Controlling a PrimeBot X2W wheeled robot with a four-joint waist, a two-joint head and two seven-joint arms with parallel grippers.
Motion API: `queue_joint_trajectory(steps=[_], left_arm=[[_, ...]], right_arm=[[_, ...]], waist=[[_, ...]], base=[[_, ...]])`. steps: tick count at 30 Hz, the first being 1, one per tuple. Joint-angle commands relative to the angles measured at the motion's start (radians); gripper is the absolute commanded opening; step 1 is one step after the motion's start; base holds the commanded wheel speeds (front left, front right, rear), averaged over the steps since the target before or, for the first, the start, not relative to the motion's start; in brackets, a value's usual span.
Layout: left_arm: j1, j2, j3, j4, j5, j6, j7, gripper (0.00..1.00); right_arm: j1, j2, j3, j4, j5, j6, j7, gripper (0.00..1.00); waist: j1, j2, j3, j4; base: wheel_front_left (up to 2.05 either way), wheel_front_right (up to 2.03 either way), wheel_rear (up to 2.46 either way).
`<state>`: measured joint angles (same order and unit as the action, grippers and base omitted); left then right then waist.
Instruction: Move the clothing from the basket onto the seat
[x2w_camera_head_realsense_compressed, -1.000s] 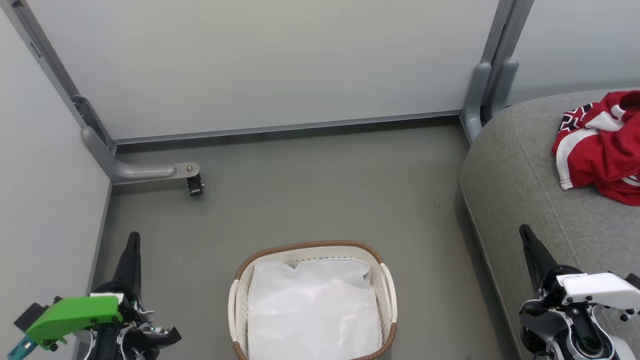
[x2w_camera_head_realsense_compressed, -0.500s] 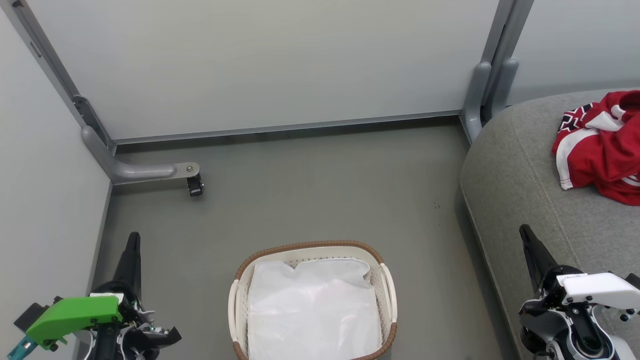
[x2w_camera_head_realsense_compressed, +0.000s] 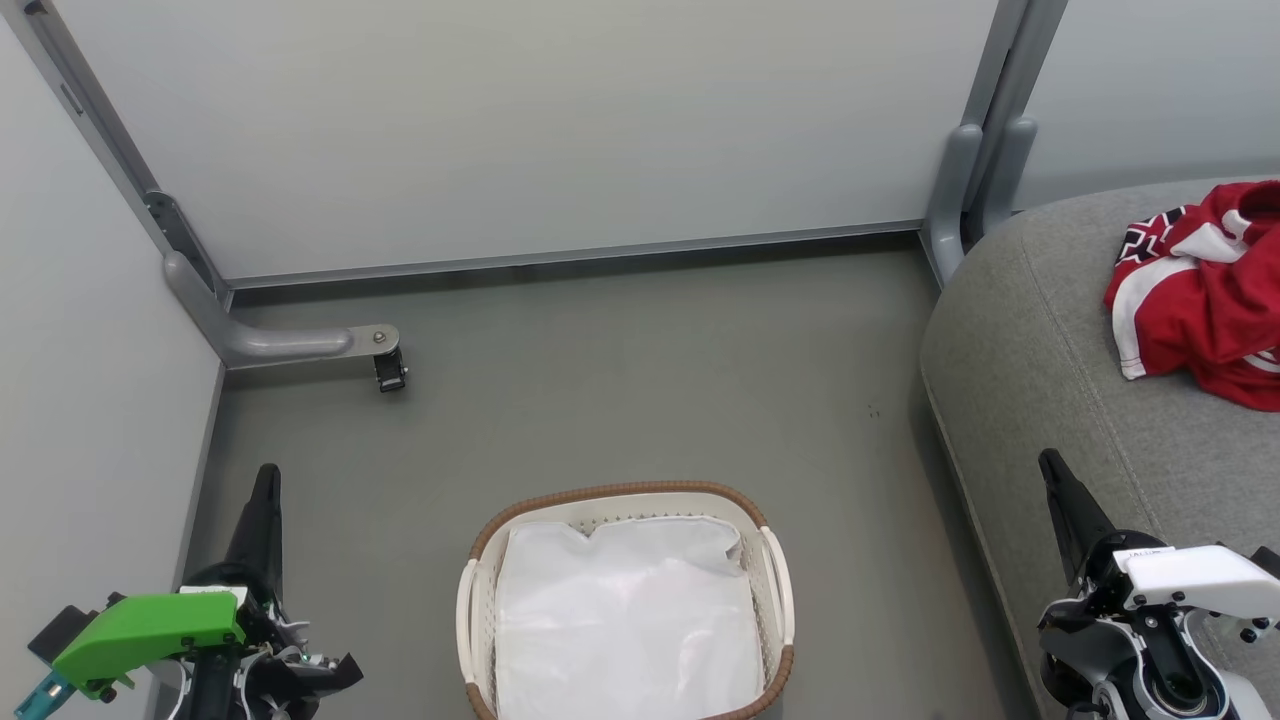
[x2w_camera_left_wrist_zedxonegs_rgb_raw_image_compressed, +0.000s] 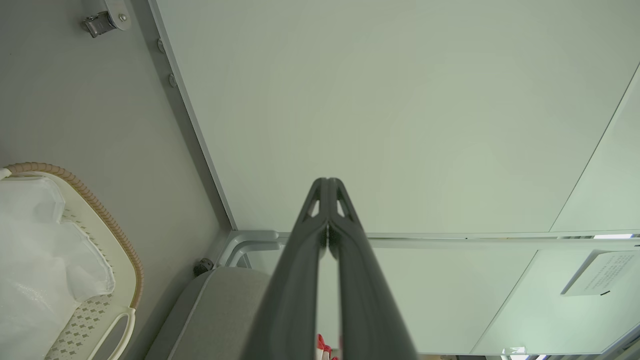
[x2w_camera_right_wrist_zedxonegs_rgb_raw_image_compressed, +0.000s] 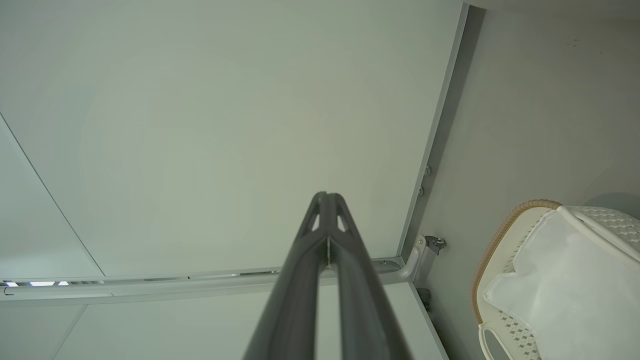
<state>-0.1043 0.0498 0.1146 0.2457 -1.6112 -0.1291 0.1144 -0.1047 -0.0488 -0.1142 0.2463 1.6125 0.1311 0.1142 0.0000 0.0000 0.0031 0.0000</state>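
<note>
— Has anything shifted over the last second?
— Nothing I can find. The left gripper (x2w_camera_head_realsense_compressed: 267, 478) at eight o'clock and the right gripper (x2w_camera_head_realsense_compressed: 1049, 462) at four o'clock sit exactly where they were, fingers pressed together as before.
— The clothing (x2w_camera_head_realsense_compressed: 1200, 290) at two o'clock, on the seat (x2w_camera_head_realsense_compressed: 1030, 400)?
— Same heap, same folds.
— And the basket (x2w_camera_head_realsense_compressed: 620, 490) at six o'clock?
— No change there, and the head camera hasn't moved either.

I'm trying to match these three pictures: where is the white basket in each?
Head view: basket at bottom centre.
Left wrist view: basket at left edge, lower half.
Right wrist view: basket in lower right corner.
Shared landmark: the white sheet lying inside it.
</note>
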Motion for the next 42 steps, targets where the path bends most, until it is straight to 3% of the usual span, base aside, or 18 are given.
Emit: queue_joint_trajectory(steps=[1,42], left_arm=[[-0.010,0.000,0.002,-0.002,-0.003,-0.004,0.003,0.00],[-0.010,0.000,0.002,-0.002,-0.004,-0.004,0.003,0.00]], right_arm=[[-0.008,-0.004,-0.002,-0.004,0.000,-0.001,0.004,0.00],[-0.008,-0.003,-0.002,-0.004,-0.001,-0.001,0.004,0.00]], waist=[[0.0000,0.0000,0.000,0.000],[0.0000,0.0000,0.000,0.000]], base=[[0.00,0.00,0.00],[0.00,0.00,0.00]])
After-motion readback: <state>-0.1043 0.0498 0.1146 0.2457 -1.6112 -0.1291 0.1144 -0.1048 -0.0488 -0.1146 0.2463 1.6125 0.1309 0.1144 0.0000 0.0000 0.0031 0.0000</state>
